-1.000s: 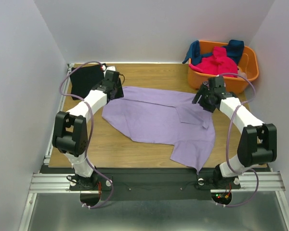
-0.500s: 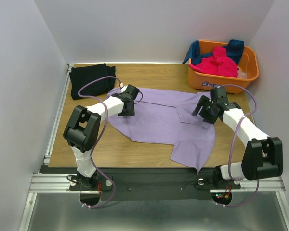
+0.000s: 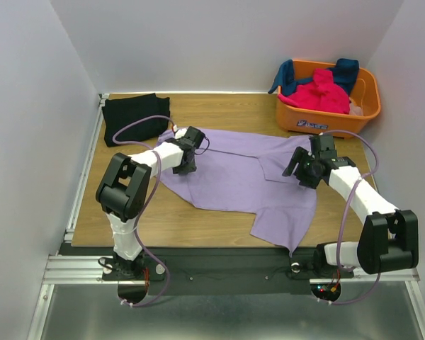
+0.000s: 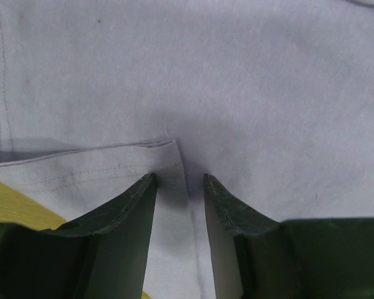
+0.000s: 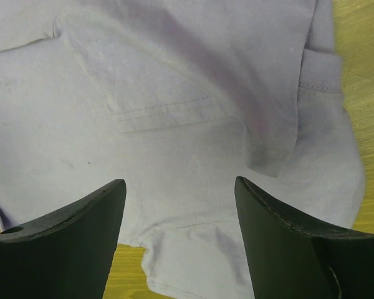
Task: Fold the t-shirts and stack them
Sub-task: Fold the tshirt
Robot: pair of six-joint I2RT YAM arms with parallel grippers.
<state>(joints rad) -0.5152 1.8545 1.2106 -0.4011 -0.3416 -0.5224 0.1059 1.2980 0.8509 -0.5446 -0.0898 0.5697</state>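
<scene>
Label (image 3: 313,125) on orange basket (image 3: 372,106) beyond lavender t-shirt (image 3: 227,173), lettering seemingly illegible.

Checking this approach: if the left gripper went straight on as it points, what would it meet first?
The lavender t-shirt: the left gripper points at its folded hem corner, just ahead of the open jaws. Whether it touches the cloth is unclear.
</scene>
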